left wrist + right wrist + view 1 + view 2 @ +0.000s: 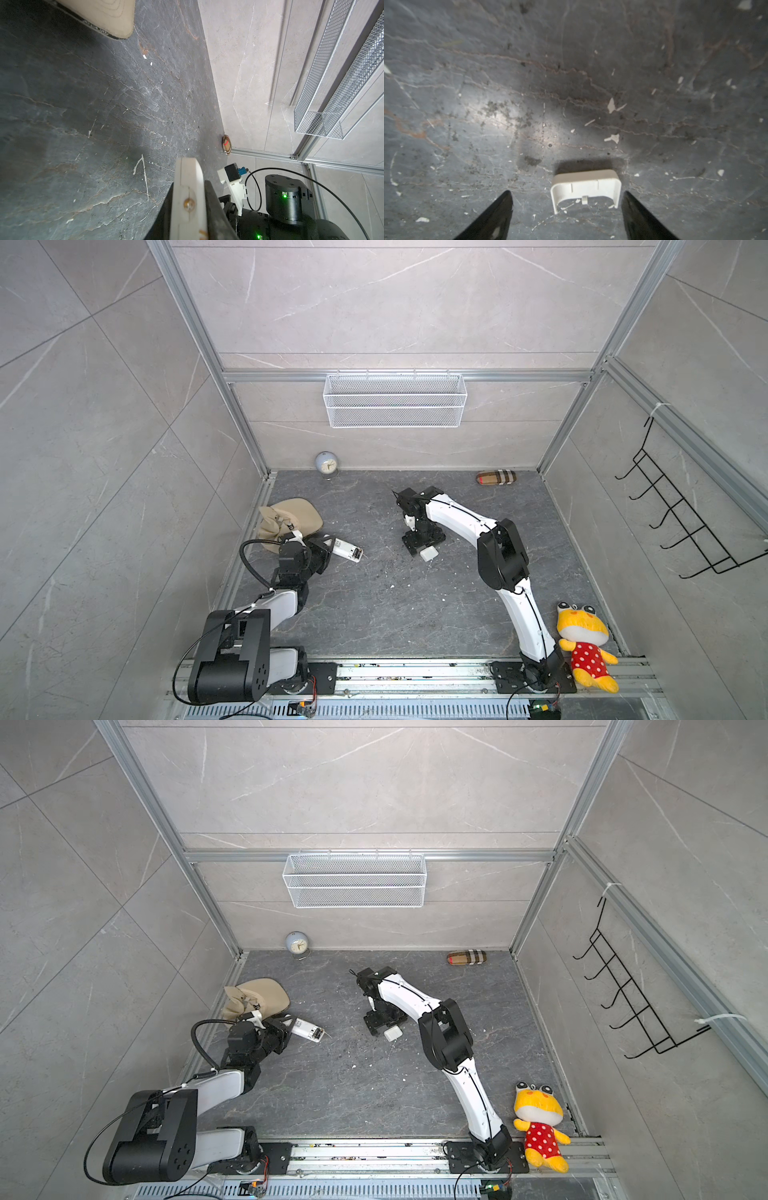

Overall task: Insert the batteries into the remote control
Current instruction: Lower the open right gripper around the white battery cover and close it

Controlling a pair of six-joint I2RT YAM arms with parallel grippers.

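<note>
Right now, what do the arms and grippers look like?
Both arms: white link shells, black joints. Left arm carries a looping black cable; right arm has a thin one along its links. Left gripper and right gripper: black tapered fingers.

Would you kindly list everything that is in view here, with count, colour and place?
remote control: one, white, left part of the dark tabletop, held at one end
back cover: one, white, mid-table, loose
cap: one, beige, left edge, behind the remote control
clock: one, pale blue, back left
pouch: one, tan plaid, back right
plush frog: one, yellow with red spotted dress, front right corner
wire basket: one, white, hung high at the back
hook rack: one, black, hung on the right side
specks: many, white, scattered over the tabletop
left gripper: one, black, shut on the remote control
right gripper: one, black fingers, open either side of the back cover, not touching it
</note>
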